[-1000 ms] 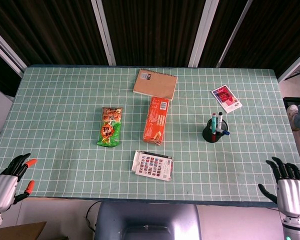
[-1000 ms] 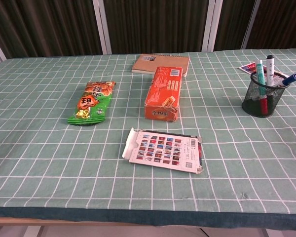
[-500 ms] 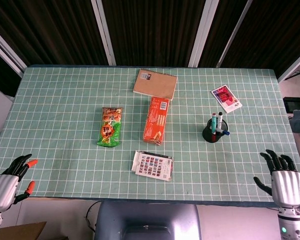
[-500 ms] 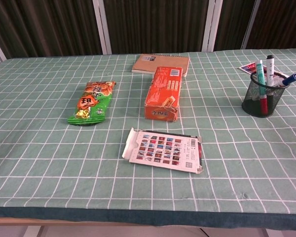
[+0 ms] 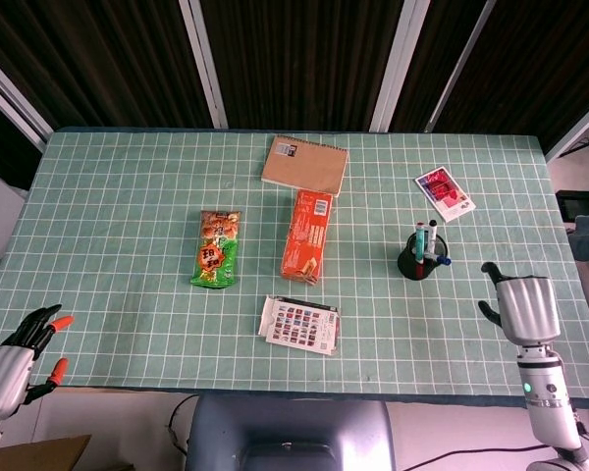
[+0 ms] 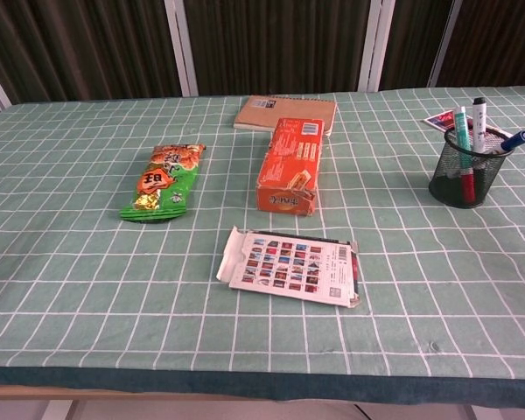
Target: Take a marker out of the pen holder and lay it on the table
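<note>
A black mesh pen holder (image 5: 419,261) stands on the right part of the green gridded table (image 5: 128,196), with several markers (image 5: 431,239) upright in it. The chest view shows the same pen holder (image 6: 462,178) at the far right, with green, black-capped and blue markers (image 6: 479,118) sticking out. My right hand (image 5: 516,300) hovers over the table to the right of the holder, a short gap away, its back to the camera and holding nothing. My left hand (image 5: 12,354) stays off the front left corner, fingers apart and empty. Neither hand shows in the chest view.
A brown notebook (image 5: 304,165) lies at the back, with an orange box (image 5: 306,235) in front of it. A green snack bag (image 5: 217,248) lies to the left, a printed card pack (image 5: 299,324) near the front edge, and a red card (image 5: 445,192) behind the holder.
My right hand has risen from the front right edge and moved forward and left, closer to the pen holder. The left hand has barely moved. Nothing on the table moved.
</note>
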